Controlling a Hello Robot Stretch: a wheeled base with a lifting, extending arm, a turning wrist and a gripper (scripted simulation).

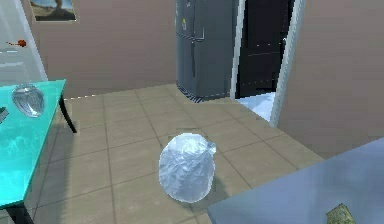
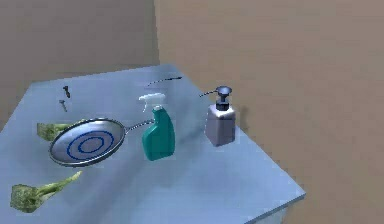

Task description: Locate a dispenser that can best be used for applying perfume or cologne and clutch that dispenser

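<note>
A tall dark grey fridge [image 1: 205, 45] stands against the far wall in the forward view, beside a dark doorway [image 1: 262, 45]. A pale blue-grey counter [image 2: 200, 190] spreads across the arm side view, with its corner showing again at the forward view's lower right. A turquoise table [image 1: 30, 140] sits at the forward view's left, and a clear crumpled bag [image 1: 188, 167] rests on the tiled floor between table and counter. On the counter lies a round metal pan [image 2: 88, 140] with blue rings. Just beside the pan's right rim stands the teal spray bottle [image 2: 158, 135], upright, with a white trigger head. To its right, a little apart, is a pale pump bottle [image 2: 222, 120] with a dark top. A glass bowl [image 1: 27, 100] sits on the turquoise table. Two green leafy stalks [image 2: 35, 195] lie left of the pan, and small dark utensils [image 2: 66, 95] lie farther out. The gripper's state cannot be told.
</note>
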